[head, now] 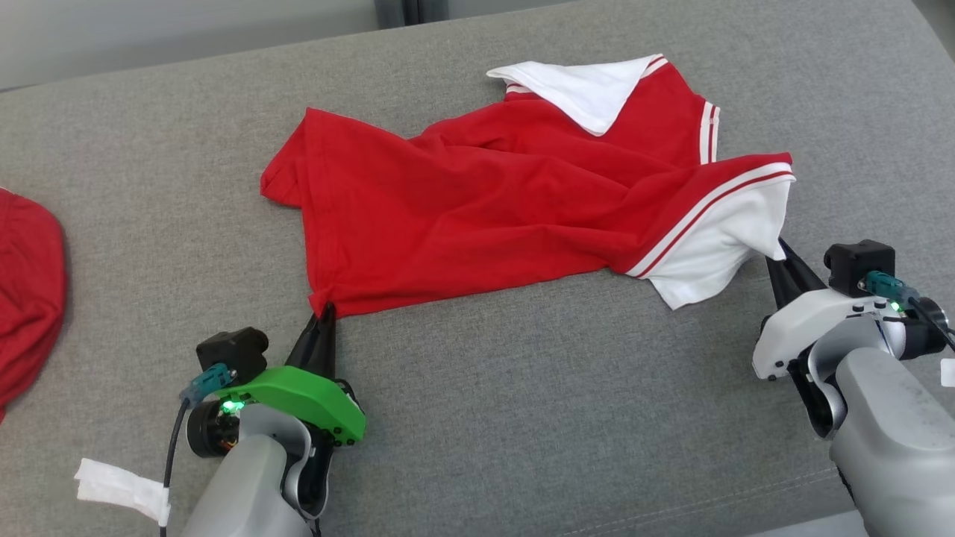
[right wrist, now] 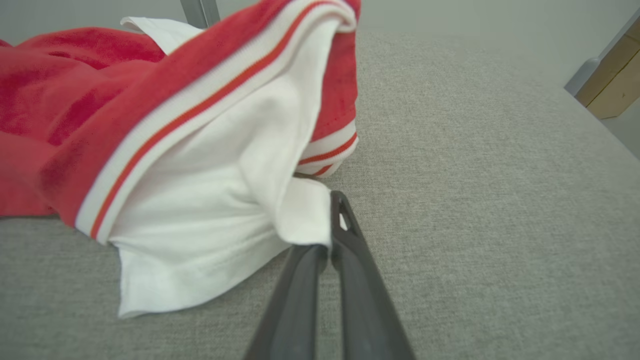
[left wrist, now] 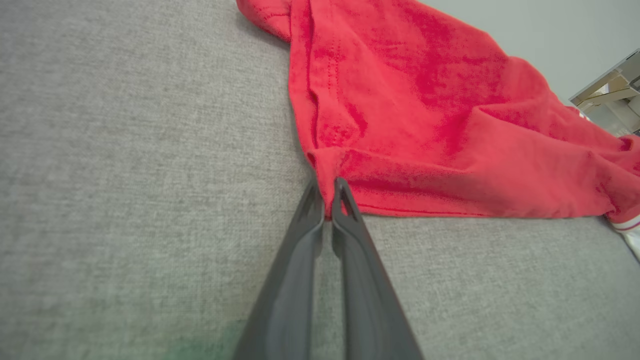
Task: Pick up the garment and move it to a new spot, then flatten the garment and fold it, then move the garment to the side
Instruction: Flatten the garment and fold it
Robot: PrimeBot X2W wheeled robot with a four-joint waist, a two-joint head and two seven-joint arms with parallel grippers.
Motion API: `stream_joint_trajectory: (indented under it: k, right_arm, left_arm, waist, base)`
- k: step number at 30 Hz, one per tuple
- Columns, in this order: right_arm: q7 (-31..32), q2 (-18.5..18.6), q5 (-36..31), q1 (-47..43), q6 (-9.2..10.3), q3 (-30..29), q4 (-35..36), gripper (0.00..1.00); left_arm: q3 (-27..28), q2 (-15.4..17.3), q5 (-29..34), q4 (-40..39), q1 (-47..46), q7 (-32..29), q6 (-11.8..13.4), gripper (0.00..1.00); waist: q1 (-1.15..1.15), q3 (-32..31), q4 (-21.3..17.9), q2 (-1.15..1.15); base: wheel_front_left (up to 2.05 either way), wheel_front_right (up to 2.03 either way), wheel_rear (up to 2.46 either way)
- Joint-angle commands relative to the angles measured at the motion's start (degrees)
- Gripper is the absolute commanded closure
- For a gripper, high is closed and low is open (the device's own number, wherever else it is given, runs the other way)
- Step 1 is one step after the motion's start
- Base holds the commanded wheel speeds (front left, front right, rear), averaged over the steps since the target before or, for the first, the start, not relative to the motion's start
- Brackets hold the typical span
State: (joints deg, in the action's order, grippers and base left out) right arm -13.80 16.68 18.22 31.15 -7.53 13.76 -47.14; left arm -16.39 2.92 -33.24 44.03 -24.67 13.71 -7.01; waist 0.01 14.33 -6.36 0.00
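A red garment (head: 477,201) with white panels and red-and-white striped trim lies crumpled across the middle of the grey padded surface (head: 522,388). My left gripper (head: 327,312) is shut on its near red corner, which the left wrist view shows pinched between the fingers of my left gripper (left wrist: 328,200), the garment (left wrist: 425,125) spreading beyond. My right gripper (head: 777,250) is shut on the white edge at the garment's right end. In the right wrist view that white fabric (right wrist: 210,210) is folded over the left finger of my right gripper (right wrist: 325,235).
Another red cloth (head: 26,298) lies at the left edge of the surface. A white scrap of tape (head: 123,488) hangs by my left arm's cable. Bare grey surface stretches in front of the garment and to its right.
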Motion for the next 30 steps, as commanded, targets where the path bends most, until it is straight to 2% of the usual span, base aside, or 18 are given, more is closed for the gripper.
stream_joint_trajectory:
  k: [1, 5, 12, 16, 22, 30]
  right_arm:
    - [0.16, -0.86, 2.56, -1.85, 0.08, -0.81, 1.38, 1.00]
    - [4.94, -2.03, 11.59, -5.37, 0.08, -1.63, 8.59, 1.00]
    - [13.90, -0.03, 23.23, -13.26, 0.08, -3.26, 26.81, 1.00]
    - [16.91, 0.04, 25.85, -16.81, 0.08, -6.25, 36.39, 1.00]
    - [21.30, -2.62, 28.48, -19.73, 0.06, -11.42, 47.30, 1.00]
    - [25.50, -6.38, 32.05, -16.01, 0.04, -18.22, 58.35, 1.00]
  left_arm:
    - [0.41, 0.01, -1.62, -1.55, 1.39, 0.56, -0.32, 1.00]
    - [1.37, 0.47, -5.09, -8.11, 4.14, 1.06, -0.47, 1.00]
    - [2.06, 2.75, -10.32, -23.64, 10.01, 1.41, -0.48, 1.00]
    - [2.69, 3.22, -12.84, -31.61, 12.35, 0.63, -0.49, 1.00]
    - [3.11, 3.75, -16.71, -41.01, 12.32, -3.22, -0.43, 1.00]
    - [4.97, 5.27, -23.40, -49.13, 7.04, -9.91, 0.05, 1.00]
  waist:
    - [-0.01, -0.97, -0.04, 0.00]
    - [-0.01, -2.34, 0.10, 0.00]
    - [-0.01, -4.32, 1.09, 0.00]
    - [-0.01, -5.53, 1.50, 0.00]
    - [-0.01, -7.06, 1.96, 0.00]
    - [-0.01, -7.20, 1.48, 0.00]
  base:
    - [0.00, 0.00, 0.00]
    - [0.00, 0.00, 0.00]
    - [0.00, 0.00, 0.00]
    - [0.00, 0.00, 0.00]
    - [0.00, 0.00, 0.00]
    - [0.00, 0.00, 0.00]
